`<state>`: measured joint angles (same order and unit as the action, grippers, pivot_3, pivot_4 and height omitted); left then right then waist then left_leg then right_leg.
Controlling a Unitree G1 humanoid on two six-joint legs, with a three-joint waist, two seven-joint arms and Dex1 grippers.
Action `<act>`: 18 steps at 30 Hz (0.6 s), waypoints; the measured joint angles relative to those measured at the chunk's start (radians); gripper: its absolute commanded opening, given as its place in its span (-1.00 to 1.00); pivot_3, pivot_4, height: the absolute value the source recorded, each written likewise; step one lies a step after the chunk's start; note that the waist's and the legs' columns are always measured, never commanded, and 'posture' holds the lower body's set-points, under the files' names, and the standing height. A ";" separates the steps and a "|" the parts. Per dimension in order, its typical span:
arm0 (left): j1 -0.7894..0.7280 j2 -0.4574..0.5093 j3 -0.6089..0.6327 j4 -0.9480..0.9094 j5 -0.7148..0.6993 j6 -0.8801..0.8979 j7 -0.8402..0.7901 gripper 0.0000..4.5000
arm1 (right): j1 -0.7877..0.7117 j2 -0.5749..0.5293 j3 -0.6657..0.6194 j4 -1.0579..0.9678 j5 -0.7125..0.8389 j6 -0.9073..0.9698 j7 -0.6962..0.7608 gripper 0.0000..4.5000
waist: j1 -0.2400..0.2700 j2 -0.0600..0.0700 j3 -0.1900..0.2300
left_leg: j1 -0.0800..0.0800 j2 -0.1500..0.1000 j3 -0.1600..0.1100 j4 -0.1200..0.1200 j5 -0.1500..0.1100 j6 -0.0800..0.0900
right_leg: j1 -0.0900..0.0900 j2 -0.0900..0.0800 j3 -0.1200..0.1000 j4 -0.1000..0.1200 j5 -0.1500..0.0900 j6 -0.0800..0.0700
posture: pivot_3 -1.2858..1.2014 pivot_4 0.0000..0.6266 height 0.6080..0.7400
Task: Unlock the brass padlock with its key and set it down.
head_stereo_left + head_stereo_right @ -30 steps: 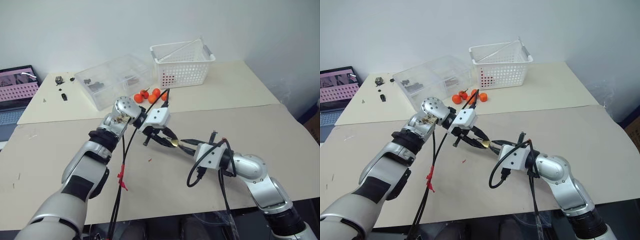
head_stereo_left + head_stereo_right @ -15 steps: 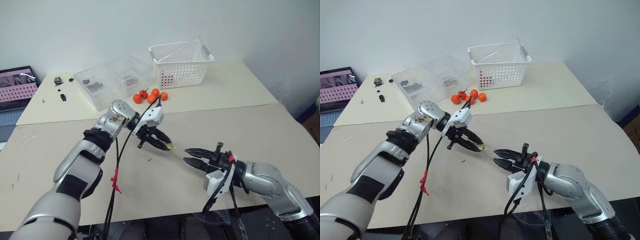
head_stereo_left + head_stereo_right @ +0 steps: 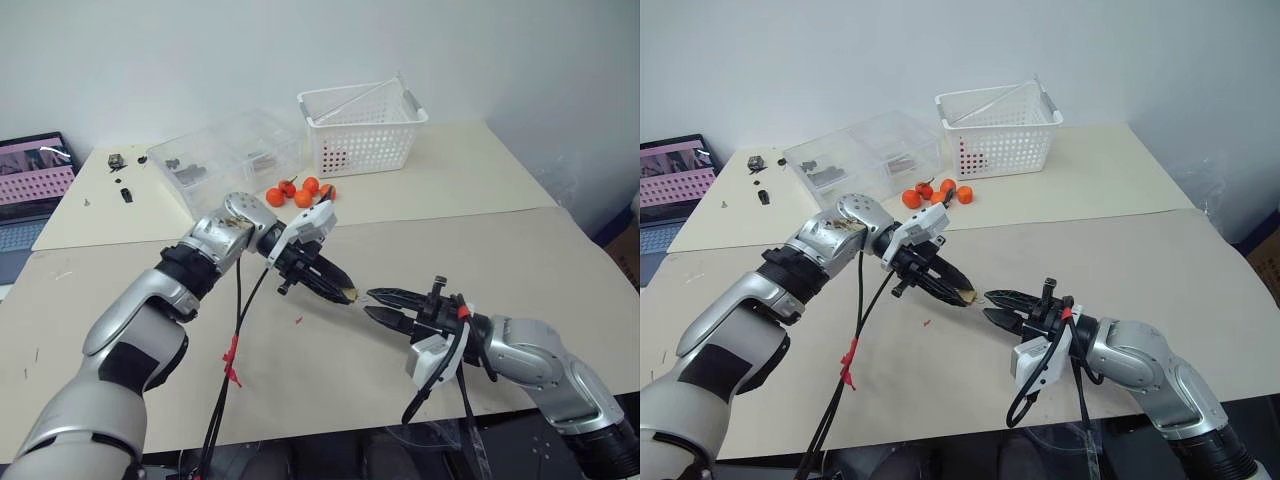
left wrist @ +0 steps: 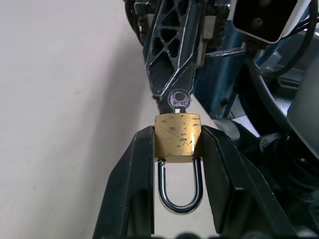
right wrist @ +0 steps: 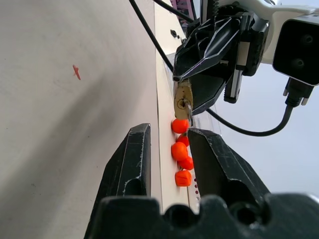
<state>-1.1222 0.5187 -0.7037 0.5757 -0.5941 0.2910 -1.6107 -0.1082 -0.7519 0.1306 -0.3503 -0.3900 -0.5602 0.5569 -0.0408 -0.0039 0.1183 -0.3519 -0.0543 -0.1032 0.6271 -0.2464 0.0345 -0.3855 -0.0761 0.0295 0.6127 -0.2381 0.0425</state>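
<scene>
Brass-bodied squarish padlock (image 4: 177,137) with its silver shackle sits clamped in the left end effector (image 4: 175,149), small silvery key (image 4: 178,100) lodged in its keyhole. Just beyond it, the right end effector (image 3: 992,304) has let go of the key and backed off, fingers parted and empty, so the turn looks unfinished

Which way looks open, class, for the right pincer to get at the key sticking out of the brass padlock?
Probably straight ahead. The left pincer clamps the brass padlock by its sides, leaving the key poking out free. The right pincer is open, faces it across a small gap, and nothing lies between.
</scene>
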 measured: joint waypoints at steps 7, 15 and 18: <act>0.000 -0.011 -0.022 -0.014 -0.003 -0.002 0.000 -0.63 | -0.022 0.015 0.003 -0.013 0.000 0.018 0.006 -0.30 | 0.000 0.000 0.000 | 0.000 0.000 0.001 0.000 0.000 0.000 | 0.000 0.000 0.001 0.000 0.000 0.000 | 0.03 -0.52 1.00; -0.003 -0.022 -0.025 -0.005 -0.003 -0.005 -0.001 -0.63 | -0.001 0.023 0.004 -0.039 -0.003 0.024 0.007 -0.30 | 0.001 0.000 0.000 | 0.000 0.000 0.001 0.000 0.000 0.000 | 0.000 0.000 0.001 0.000 0.000 0.000 | 0.03 -0.52 1.00; -0.005 -0.034 -0.025 0.007 -0.003 -0.005 -0.001 -0.63 | 0.007 0.026 0.008 -0.054 -0.003 0.024 0.008 -0.30 | 0.001 0.000 0.000 | 0.000 0.000 0.001 0.000 0.000 0.000 | 0.000 0.000 0.001 0.000 0.000 0.000 | 0.03 -0.52 1.00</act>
<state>-1.1274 0.4849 -0.7291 0.5828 -0.5974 0.2862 -1.6115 -0.1008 -0.7258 0.1388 -0.4040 -0.3928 -0.5359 0.5644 -0.0399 -0.0039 0.1184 -0.3519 -0.0546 -0.1022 0.6273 -0.2466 0.0348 -0.3856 -0.0762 0.0305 0.6124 -0.2381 0.0424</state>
